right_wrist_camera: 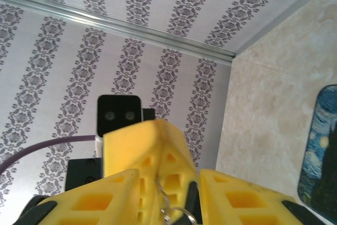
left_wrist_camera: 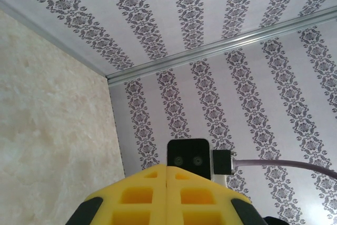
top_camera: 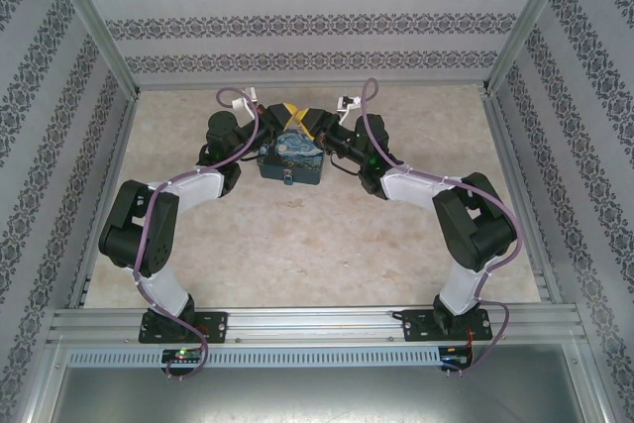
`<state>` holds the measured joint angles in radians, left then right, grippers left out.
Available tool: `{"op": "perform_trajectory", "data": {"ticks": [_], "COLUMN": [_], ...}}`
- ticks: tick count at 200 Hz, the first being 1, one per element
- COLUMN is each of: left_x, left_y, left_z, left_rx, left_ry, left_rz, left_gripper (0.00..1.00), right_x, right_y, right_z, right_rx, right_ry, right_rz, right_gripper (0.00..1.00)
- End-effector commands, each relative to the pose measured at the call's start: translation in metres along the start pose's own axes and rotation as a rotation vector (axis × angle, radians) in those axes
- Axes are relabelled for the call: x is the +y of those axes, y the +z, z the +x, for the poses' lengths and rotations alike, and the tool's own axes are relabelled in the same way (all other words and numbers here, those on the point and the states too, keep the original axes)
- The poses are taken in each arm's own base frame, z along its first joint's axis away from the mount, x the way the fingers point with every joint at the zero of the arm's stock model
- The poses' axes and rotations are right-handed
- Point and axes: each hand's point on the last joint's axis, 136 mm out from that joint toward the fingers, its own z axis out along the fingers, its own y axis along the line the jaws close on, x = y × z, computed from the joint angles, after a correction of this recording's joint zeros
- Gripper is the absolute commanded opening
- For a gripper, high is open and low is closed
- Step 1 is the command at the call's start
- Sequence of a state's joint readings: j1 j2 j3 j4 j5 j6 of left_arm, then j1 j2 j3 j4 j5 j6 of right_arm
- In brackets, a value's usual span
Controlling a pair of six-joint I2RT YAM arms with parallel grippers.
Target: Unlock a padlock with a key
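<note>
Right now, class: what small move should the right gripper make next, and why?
Probably close the right gripper onto the key: its jaws stand apart around it, while the shut left gripper seems to hold it.

i see matt yellow plastic gripper fingers [left_wrist_camera: 152, 182], a smooth painted finish on the dark-blue swirly box [top_camera: 290, 158], a smooth beige marbled tabletop [top_camera: 297, 245], brushed silvery metal frame rails [top_camera: 317, 322]
</note>
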<state>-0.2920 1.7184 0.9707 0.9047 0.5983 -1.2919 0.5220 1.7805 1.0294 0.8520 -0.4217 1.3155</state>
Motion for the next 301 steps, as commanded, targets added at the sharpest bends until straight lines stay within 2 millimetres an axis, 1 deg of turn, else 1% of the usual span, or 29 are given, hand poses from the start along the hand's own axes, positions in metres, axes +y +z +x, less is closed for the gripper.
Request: {"op": "perform_trajectory", "data": {"ticks": [1,8,49,57,88,97,145,177,230,293,301], "left_x": [-0.022,-0.022,-0.020,-0.020,-0.019,-0.018,-0.017,-0.016,-0.015,-0.016,-0.016], "left_y": [-0.003,-0.003,-0.004,-0.004,-0.005,-0.005,-0.006,-0.005,-0.005,-0.007,-0.006], "left_z": [-0.010,-0.011,-0.009,-0.009,-0.008,-0.008,-0.008,-0.006,-0.004,-0.005,-0.005], "left_rx": [-0.026,-0.028,-0.026,-0.026,-0.026,-0.026,-0.025,-0.022,-0.017,-0.023,-0.022], "left_ry": [0.033,0.033,0.031,0.031,0.030,0.029,0.029,0.027,0.024,0.027,0.027], "left_rz": [0.054,0.053,0.048,0.048,0.044,0.042,0.041,0.038,0.036,0.035,0.036], "left_gripper": [0.00,0.00,0.00,0.00,0.00,0.00,0.00,0.00,0.00,0.00,0.00], "right_x": [0.015,0.016,0.017,0.017,0.020,0.020,0.022,0.025,0.026,0.017,0.016], "right_y": [-0.002,-0.002,-0.001,-0.001,0.002,0.003,0.005,0.007,0.009,0.006,0.005], "right_z": [0.009,0.010,0.013,0.014,0.014,0.014,0.013,0.014,0.014,0.016,0.017], "right_rx": [0.016,0.018,0.026,0.028,0.031,0.031,0.031,0.037,0.038,0.035,0.034], "right_ry": [-0.014,-0.015,-0.013,-0.014,-0.014,-0.015,-0.011,-0.012,-0.012,-0.004,-0.003], "right_rz": [-0.057,-0.058,-0.065,-0.067,-0.075,-0.077,-0.086,-0.092,-0.099,-0.081,-0.078], "right_gripper": [0.34,0.31,0.30,0.28,0.26,0.24,0.24,0.26,0.26,0.23,0.23]}}
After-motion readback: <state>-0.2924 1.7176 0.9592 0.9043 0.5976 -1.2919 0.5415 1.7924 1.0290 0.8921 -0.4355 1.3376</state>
